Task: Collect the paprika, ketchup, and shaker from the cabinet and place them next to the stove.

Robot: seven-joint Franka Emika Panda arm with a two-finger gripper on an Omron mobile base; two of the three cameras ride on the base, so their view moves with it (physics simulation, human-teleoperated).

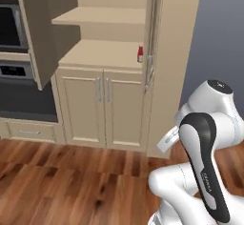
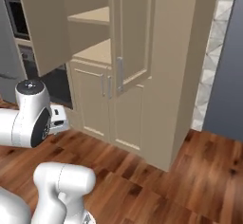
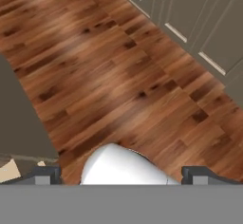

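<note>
We face the cabinet (image 1: 114, 76) with its upper doors swung open; the ketchup (image 1: 140, 54) stands upright at the right end of the lower open shelf, beside the right door. Our gripper (image 3: 121, 173) points down at the wood floor (image 3: 118, 76), jaws wide apart and empty. We should raise the hand to shelf height and approach the bottle level, clear of that door.
</note>
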